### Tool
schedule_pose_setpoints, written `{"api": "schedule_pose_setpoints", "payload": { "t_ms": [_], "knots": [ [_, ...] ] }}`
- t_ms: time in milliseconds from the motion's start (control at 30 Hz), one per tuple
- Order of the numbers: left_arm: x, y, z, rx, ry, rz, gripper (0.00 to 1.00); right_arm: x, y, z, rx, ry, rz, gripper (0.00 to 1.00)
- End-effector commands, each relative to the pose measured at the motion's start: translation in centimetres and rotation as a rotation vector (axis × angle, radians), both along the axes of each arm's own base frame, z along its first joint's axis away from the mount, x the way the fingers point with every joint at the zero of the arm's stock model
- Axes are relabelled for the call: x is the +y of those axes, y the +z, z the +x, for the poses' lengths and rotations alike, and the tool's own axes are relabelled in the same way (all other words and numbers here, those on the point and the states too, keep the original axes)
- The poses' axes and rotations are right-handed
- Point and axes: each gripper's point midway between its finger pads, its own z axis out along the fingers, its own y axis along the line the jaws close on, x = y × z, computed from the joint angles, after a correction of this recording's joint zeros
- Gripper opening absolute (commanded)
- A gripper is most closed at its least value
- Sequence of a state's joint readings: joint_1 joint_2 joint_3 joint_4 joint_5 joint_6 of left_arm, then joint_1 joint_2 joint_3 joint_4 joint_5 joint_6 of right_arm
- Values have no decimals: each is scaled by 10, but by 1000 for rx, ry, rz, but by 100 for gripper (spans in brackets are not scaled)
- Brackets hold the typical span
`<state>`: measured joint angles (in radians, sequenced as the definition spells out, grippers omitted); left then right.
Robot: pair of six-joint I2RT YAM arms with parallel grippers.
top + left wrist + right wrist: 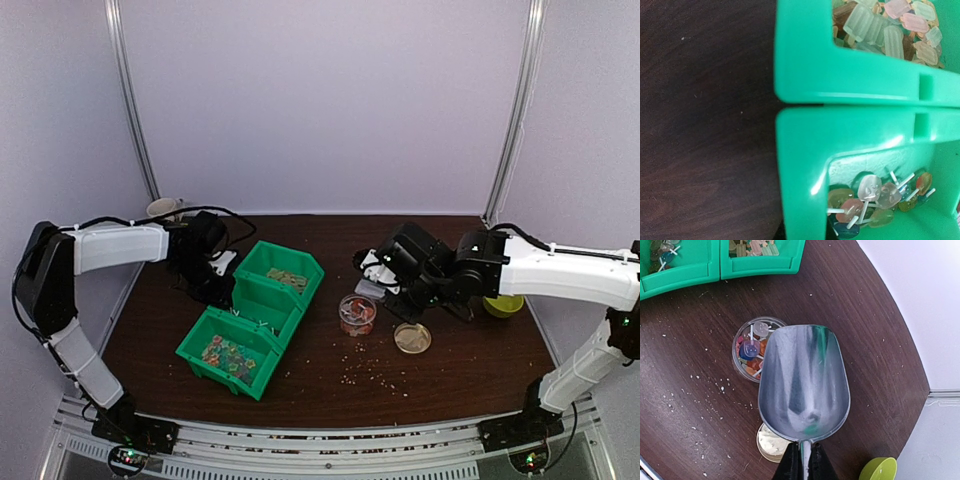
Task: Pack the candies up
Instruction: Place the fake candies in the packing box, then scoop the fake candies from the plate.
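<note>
Crumbs [372, 376] scattered nearest. Candies [228, 352] lie in near green bin [215, 375]; more in clear jar [735, 356], gold lid [769, 445] just beside. Right gripper [801, 461] clenched on empty metal scoop [804, 380], which overlaps the jar. Left gripper [216, 284] clenched, beside middle bin [250, 296]. Far bin [312, 268] holds more candies.

The scoop [804, 385] covers half the clear cup [736, 355] and part of the gold lid [769, 444], and the lime bowl [879, 470] is chopped by the bottom edge. From up top the candies [228, 355] are just specks.
</note>
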<state>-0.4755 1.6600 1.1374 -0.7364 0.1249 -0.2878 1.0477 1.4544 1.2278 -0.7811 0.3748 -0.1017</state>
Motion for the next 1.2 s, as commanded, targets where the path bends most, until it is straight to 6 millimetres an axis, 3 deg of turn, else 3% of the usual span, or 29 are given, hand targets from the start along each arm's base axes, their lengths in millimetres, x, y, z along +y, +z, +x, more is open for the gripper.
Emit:
{"api": "schedule_pose_setpoints", "payload": {
  "t_ms": [0, 267, 567, 867, 1167],
  "knots": [
    [-20, 14, 11, -61, -51, -29, 0, 13, 21, 14, -73, -17, 56, 0],
    [-30, -13, -19, 50, -66, -59, 0, 11, 21, 6, -55, -6, 110, 0],
    [-18, -13, -28, 42, -35, -32, 4, 12, 20, 0, -37, 23, 130, 0],
    [-19, 1, -30, -27, -92, -7, 0, 48, 28, -5, 88, 118, 120, 0],
    [-14, 27, -11, -125, -115, 112, 0, 86, 6, -1, 175, 173, 4, 0]
  ]
}}
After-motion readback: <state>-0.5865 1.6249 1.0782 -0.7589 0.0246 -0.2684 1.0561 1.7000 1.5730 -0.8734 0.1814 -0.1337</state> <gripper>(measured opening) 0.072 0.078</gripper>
